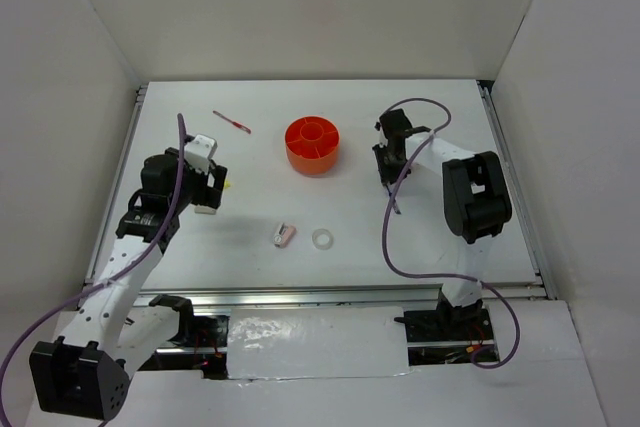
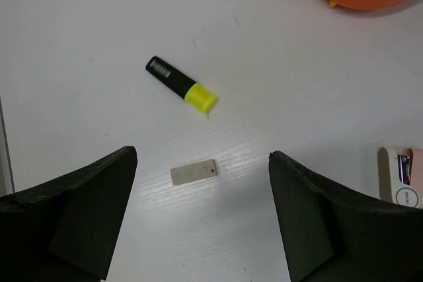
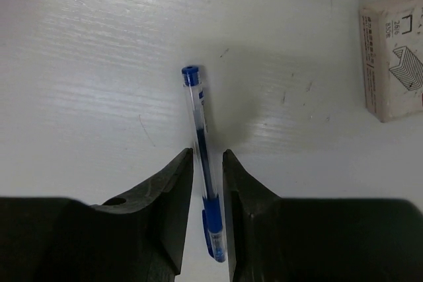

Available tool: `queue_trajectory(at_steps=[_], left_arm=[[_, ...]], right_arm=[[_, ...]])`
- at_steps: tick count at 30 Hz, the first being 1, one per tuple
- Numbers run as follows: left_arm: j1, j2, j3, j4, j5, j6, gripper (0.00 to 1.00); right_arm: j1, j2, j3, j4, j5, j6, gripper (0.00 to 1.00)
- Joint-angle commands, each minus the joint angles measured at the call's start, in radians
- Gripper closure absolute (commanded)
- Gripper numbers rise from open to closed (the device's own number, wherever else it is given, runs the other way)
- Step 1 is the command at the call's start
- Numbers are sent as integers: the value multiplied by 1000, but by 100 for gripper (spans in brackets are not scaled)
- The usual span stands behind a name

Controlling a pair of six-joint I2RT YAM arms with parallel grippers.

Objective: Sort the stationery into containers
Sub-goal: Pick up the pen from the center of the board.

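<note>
0 items show inside the orange organizer (image 1: 312, 145) in the top view, so the sorting looks barely begun.

At far left, the left gripper (image 2: 202, 158) hangs over the table (image 1: 250, 177) with its fingers spread wide and nothing between them. A white eraser block (image 2: 193, 172) lies flat on the table just below the gap, and a black highlighter (image 2: 180, 84) with a yellow cap lies a little beyond it.

Behind that arm, the thin red pen (image 1: 232, 122) lies loose, well apart from the organizer. Near the front edge, the pink-white stapler (image 1: 284, 235) and the white tape ring (image 1: 322, 239) lie beside each other, touched by neither arm.

At right, the right gripper (image 3: 208, 156) has its fingers still open around the barrel of the thin blue pen (image 3: 198, 117), near the grip end, with the capped end pointing toward the wrist. The pen still lies on the table. A box of staples (image 3: 393, 64) sits near it.

As I judge it, no item is in hand yet and at least 7 wait. The blue pen looks closest to going in.
</note>
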Motion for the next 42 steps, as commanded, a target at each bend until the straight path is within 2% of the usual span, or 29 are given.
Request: queue_trajectory(at_steps=[1, 6, 20, 24, 27, 30, 34, 35, 36, 38, 40, 41, 42], left_arm=[[-4, -14, 23, 63, 133, 80, 7], [-16, 33, 77, 37, 133, 94, 9], [-29, 40, 75, 58, 142, 123, 9], [-30, 41, 83, 65, 162, 140, 8], [-36, 46, 97, 65, 181, 155, 8], [-38, 40, 106, 65, 219, 181, 7], [-44, 0, 103, 58, 415, 339, 7], [-53, -26, 92, 68, 494, 365, 7], [-87, -36, 88, 95, 515, 407, 8], [-134, -28, 107, 101, 526, 465, 9], [-255, -8, 127, 59, 492, 617, 12], [-362, 3, 129, 52, 465, 682, 13], [-416, 6, 121, 52, 410, 808, 13]], right_arm=[[-7, 40, 101, -90, -3, 1, 68], [-4, 100, 184, -177, -6, -13, 68], [12, 146, 238, -325, -9, -80, 69], [12, 178, 283, -365, -12, -93, 79], [13, 187, 294, -378, -15, -96, 100], [16, 157, 268, -372, -61, -108, 100], [15, 45, 247, -371, -168, -96, 100], [15, 19, 249, -387, -200, -90, 100], [16, -29, 254, -398, -236, -73, 100], [16, -66, 258, -425, -349, -68, 100], [18, -113, 246, -444, -447, -68, 100], [16, -135, 238, -453, -475, -65, 100], [18, -141, 234, -463, -498, -61, 100]])
